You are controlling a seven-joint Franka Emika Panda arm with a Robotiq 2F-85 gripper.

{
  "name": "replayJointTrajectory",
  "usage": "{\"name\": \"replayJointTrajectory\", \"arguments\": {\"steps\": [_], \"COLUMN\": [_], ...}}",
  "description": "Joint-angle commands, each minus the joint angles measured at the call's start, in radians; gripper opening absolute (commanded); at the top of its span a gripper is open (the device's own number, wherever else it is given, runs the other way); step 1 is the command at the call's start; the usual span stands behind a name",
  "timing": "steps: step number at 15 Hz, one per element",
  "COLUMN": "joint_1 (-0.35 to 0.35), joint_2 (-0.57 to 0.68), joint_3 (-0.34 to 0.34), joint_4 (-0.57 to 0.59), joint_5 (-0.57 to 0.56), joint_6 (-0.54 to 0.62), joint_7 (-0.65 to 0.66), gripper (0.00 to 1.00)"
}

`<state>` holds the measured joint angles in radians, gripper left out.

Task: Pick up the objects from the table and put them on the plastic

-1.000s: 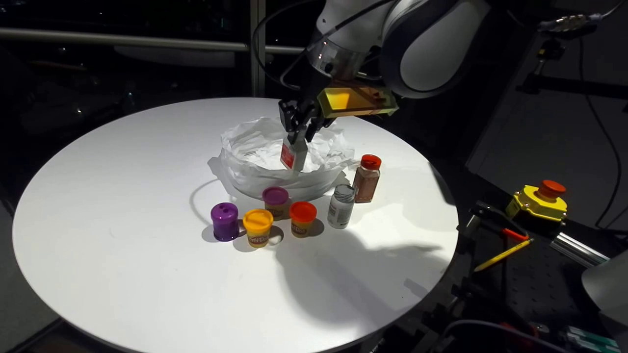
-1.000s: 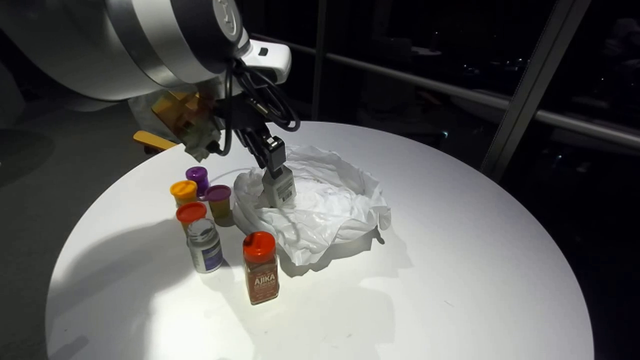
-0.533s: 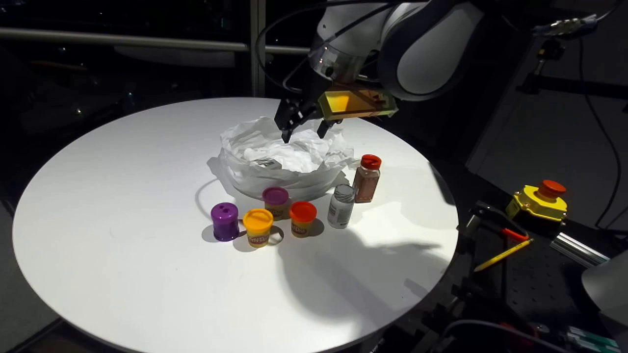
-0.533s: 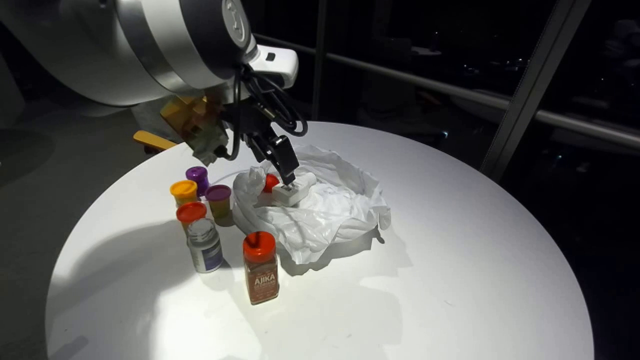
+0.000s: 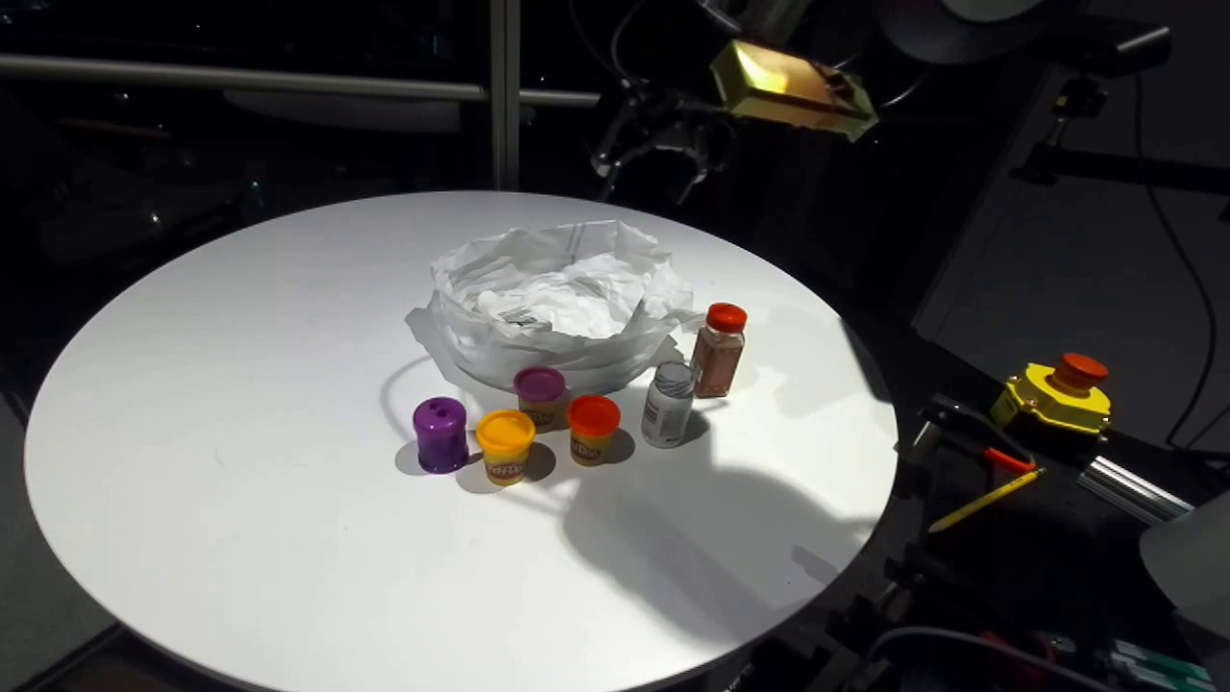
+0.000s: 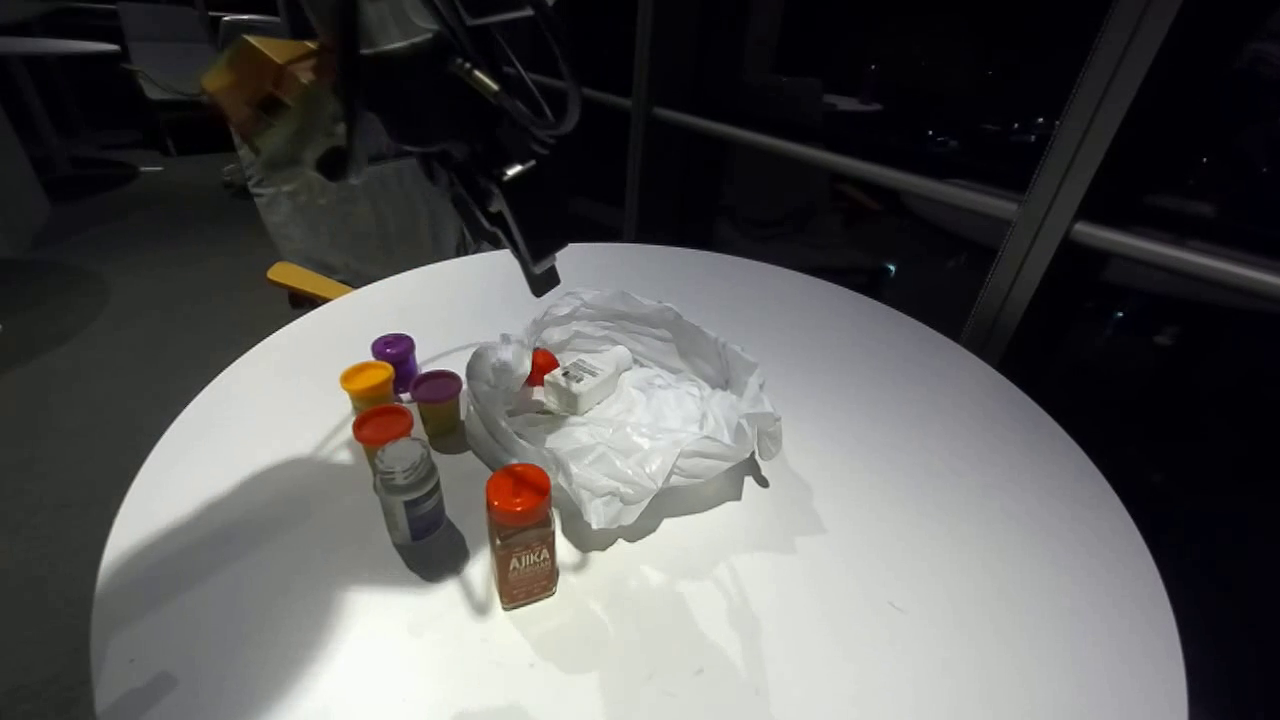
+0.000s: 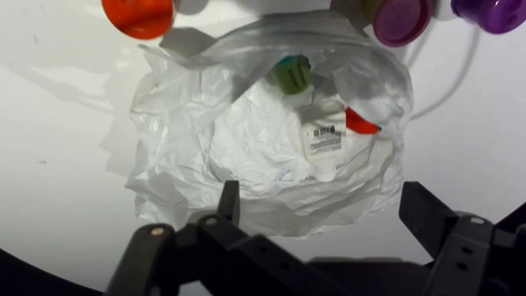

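White crumpled plastic (image 5: 567, 370) forms a shallow nest on the round table. Inside it lie a white bottle (image 7: 322, 139) on its side, a red object (image 7: 361, 122) beside it and a greenish tub (image 7: 292, 78). Still standing on the table are a red-capped spice jar (image 6: 524, 560), a small pill bottle (image 5: 668, 408), a red-lidded tub (image 5: 593, 423), an orange-lidded tub (image 5: 506, 447), a purple-lidded tub (image 5: 540, 394) and a purple container (image 5: 441, 437). My gripper (image 7: 320, 185) hangs above the plastic's far side with fingers spread wide, holding nothing.
The tubs and bottles stand close together along the rim of the plastic. Off the round white table (image 5: 288, 557), a yellow box (image 5: 1052, 399) with a red button and a yellow pencil (image 5: 987, 500) lie on a dark bench.
The gripper opened and let go of the white bottle, which tipped onto its side in the plastic. Afterwards the arm rose up and away from it.
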<state>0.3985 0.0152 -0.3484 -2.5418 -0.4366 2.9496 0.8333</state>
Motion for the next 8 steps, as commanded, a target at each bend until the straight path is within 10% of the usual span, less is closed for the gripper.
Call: {"name": "replayJointTrajectory", "arguments": {"steps": [1,2,8], "joint_1": [0.023,-0.126,-0.356], "joint_2": [-0.231,-0.23,-0.129], "joint_3": [0.008,0.159,0.327], "joint_4": [-0.186,-0.196,-0.176], "joint_5": [0.142,0.221,0.263], "joint_6": [-0.113,-0.123,-0.044], "joint_7": [-0.148,-0.208,-0.196], "gripper": [1.0,1.0,1.0]}}
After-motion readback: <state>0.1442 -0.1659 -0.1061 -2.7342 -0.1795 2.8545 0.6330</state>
